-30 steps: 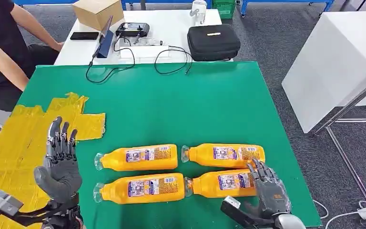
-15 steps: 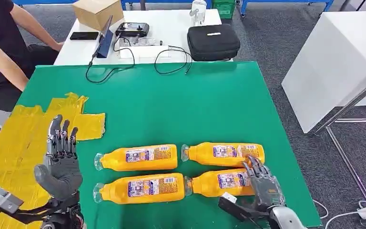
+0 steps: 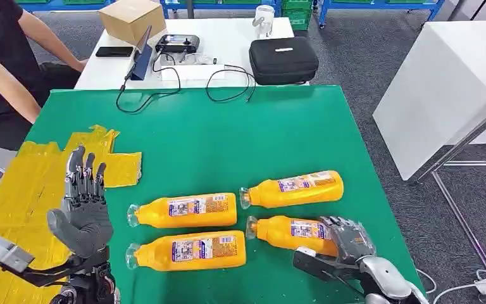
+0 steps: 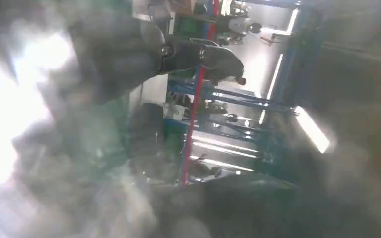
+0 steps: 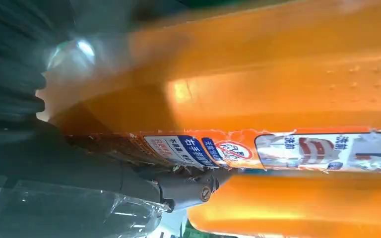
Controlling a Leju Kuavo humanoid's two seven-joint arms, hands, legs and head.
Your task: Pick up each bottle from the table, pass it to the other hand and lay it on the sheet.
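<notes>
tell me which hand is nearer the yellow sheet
Left. The left hand is raised, open, over the yellow sheet; the right hand grips a bottle across the table.

Orange bottle (image 5: 278, 94) — labelled, close-up

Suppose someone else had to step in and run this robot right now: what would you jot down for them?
Right hand: wrapped over the base end of the near-right bottle, which seems to lie on the green table; not lifted yet.
Left hand: open, raised over the edge of the yellow sheet, holding nothing.
Other bottles: far-right bottle tilted askew, far-left bottle and near-left bottle side by side.
Done: nothing on the sheet.
Left: all four bottles to lift, hand over and lay down.
</notes>
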